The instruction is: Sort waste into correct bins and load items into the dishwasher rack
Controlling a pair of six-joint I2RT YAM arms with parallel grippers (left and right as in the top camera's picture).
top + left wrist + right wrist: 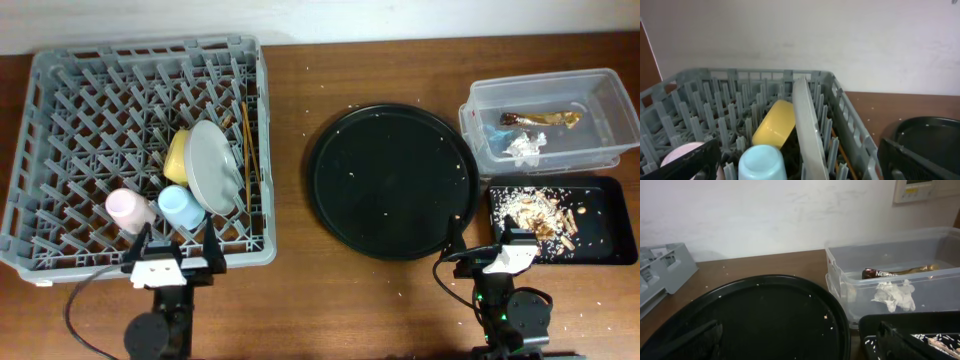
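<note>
The square grey plastic dishwasher rack (140, 48), left of the large round black tray (390, 215), holds the pale round plate (213, 168), yellow bowl (178, 155), light-blue cup (181, 207), pink cup (127, 208) and wooden chopsticks (247, 140). Right of that tray, the clear plastic tub (545, 82) holds the golden wrapper (545, 119) and white paper (524, 147); the shallow black rectangular tray (610, 215) holds crumbs (540, 212). The left pincer (176, 250) and right pincer (487, 248) gape empty. Probably only specks (352, 176) remain; sweep gently.

Left gripper (177, 246) agape, right gripper (484, 246) (likewise)

Free tabletop (290, 140) between rack (70, 130) and round tray (390, 190)
</note>
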